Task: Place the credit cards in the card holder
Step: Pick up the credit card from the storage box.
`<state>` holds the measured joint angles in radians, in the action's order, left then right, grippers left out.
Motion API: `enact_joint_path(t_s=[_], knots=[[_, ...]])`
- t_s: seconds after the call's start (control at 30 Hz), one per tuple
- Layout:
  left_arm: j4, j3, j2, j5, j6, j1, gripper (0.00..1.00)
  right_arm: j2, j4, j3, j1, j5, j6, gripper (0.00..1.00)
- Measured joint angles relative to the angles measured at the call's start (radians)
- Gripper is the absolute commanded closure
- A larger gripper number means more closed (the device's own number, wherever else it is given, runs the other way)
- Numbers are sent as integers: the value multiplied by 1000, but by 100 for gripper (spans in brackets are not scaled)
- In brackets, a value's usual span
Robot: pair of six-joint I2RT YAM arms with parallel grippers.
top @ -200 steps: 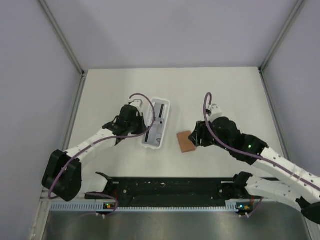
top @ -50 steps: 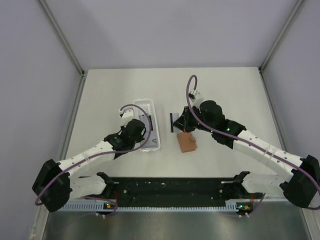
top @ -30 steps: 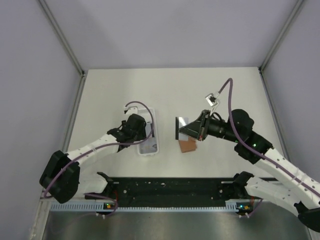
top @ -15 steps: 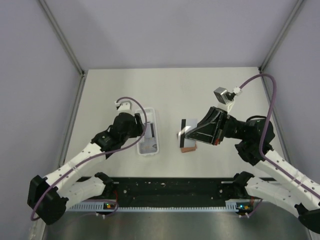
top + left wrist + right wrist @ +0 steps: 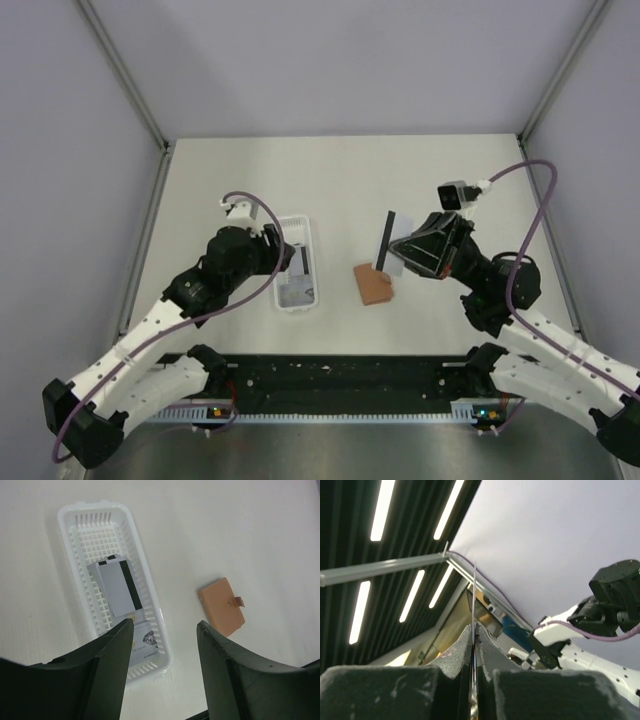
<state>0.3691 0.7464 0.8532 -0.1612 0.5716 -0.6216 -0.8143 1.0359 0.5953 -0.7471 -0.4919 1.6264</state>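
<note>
The card holder [image 5: 373, 285], a small orange-brown wallet, lies folded shut on the table and also shows in the left wrist view [image 5: 221, 607]. My right gripper [image 5: 400, 255] is shut on one credit card [image 5: 387, 240], held up in the air just behind the card holder and tilted steeply. In the right wrist view that card [image 5: 474, 595] shows edge-on between the right gripper's [image 5: 474, 630] pads, pointing up at the ceiling. More credit cards [image 5: 117, 587] lie in the white basket [image 5: 70, 515]. My left gripper [image 5: 165, 625] hangs open and empty above the basket's left side.
The white basket [image 5: 297, 300] sits left of the card holder, lengthwise front to back. A black rail [image 5: 340, 380] runs along the near table edge between the arm bases. Grey walls and metal posts close in the table on three sides.
My right gripper has swung the card up, from low over the card holder to a steeper tilt behind it. The left arm has risen, its gripper now open.
</note>
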Motion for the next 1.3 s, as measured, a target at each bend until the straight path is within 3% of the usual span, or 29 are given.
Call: enact_joint_path(t_s=[0.3,0.5,0.9,1.1,1.3], knots=[[-18,8,-84,77,18,-10,41,228,-146,-19,0,291,97,100],[-28,13,-90,107,32,-15,42,245,-210,-46,0,387,212,100],[-186,13,-195,342,59,-17,41,136,-307,-14,0,180,121,100],[-377,0,-237,485,150,-18,41,164,-341,-40,0,130,63,100],[-586,-34,-218,585,269,-45,41,193,-519,37,0,43,-107,100]])
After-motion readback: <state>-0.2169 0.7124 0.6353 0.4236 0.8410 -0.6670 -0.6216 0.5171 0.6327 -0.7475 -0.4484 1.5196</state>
